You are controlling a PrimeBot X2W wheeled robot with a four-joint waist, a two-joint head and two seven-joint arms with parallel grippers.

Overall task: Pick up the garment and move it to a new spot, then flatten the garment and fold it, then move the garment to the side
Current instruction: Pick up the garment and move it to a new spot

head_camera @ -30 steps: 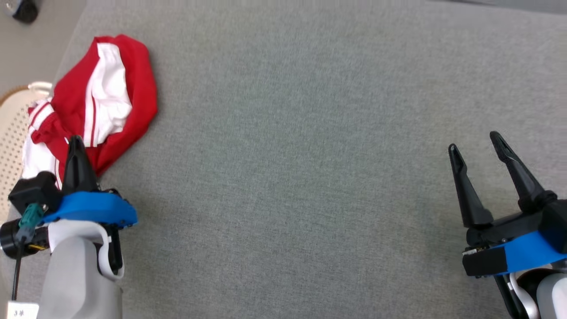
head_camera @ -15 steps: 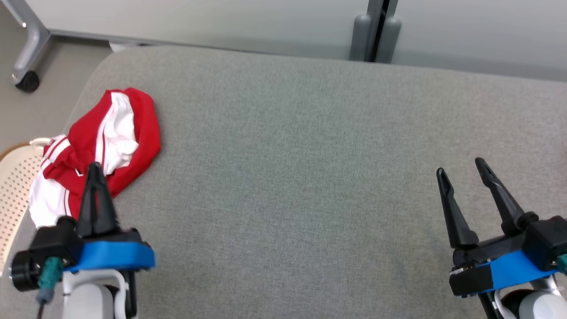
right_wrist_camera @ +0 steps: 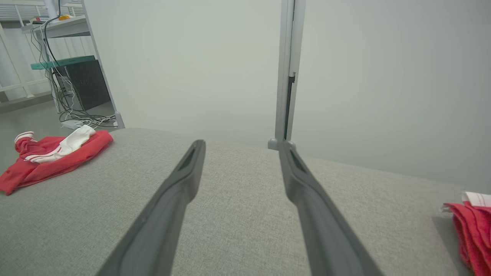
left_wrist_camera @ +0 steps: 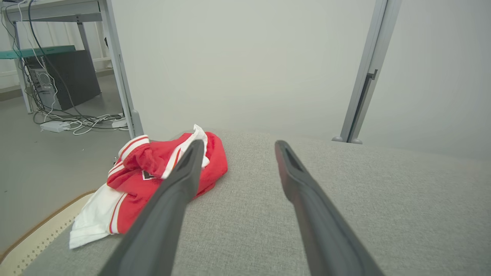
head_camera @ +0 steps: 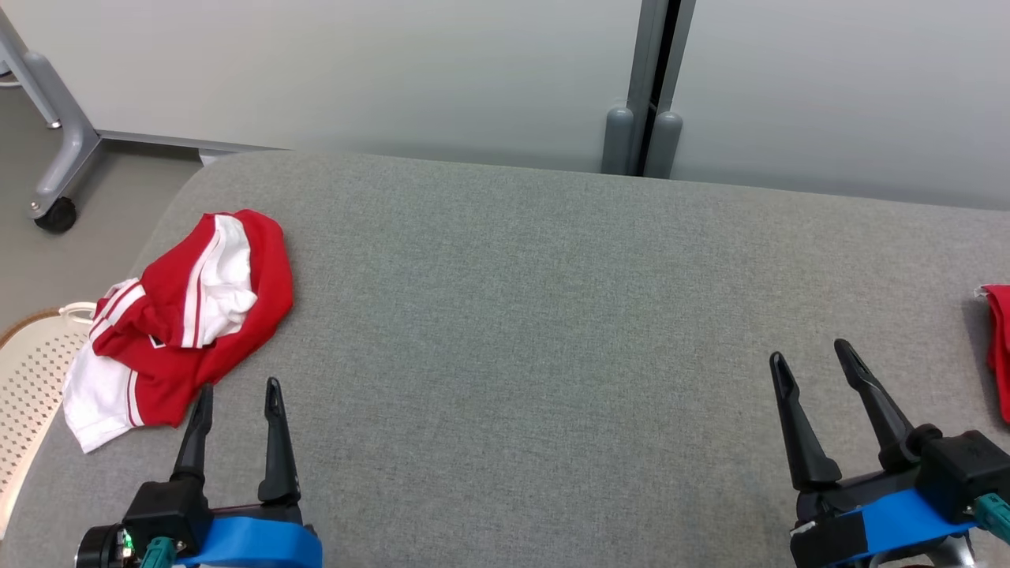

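Observation:
The garment (head_camera: 181, 315) is a crumpled red and white piece lying near the left end of the grey padded table (head_camera: 505, 315). One white corner hangs towards the table's edge. My left gripper (head_camera: 239, 386) stands open just in front of it, holding nothing, its fingertips a little short of the cloth. In the left wrist view the garment (left_wrist_camera: 145, 161) lies left of and behind the left finger, with the left gripper (left_wrist_camera: 238, 143) open over bare table. My right gripper (head_camera: 809, 352) is open and empty at the lower right. In the right wrist view the right gripper (right_wrist_camera: 241, 143) points at the wall and the garment (right_wrist_camera: 50, 153) lies far left.
Another red cloth (head_camera: 1000, 347) lies at the table's right edge, also seen as the red cloth (right_wrist_camera: 470, 226) in the right wrist view. A pale perforated basket (head_camera: 24, 379) sits beside the table's left end. A partition wall with a grey post (head_camera: 647, 79) stands behind the table.
My left gripper has gone from shut, with its tip over the garment, to open and clear of the cloth. The head view has tilted up. The right gripper stays open.

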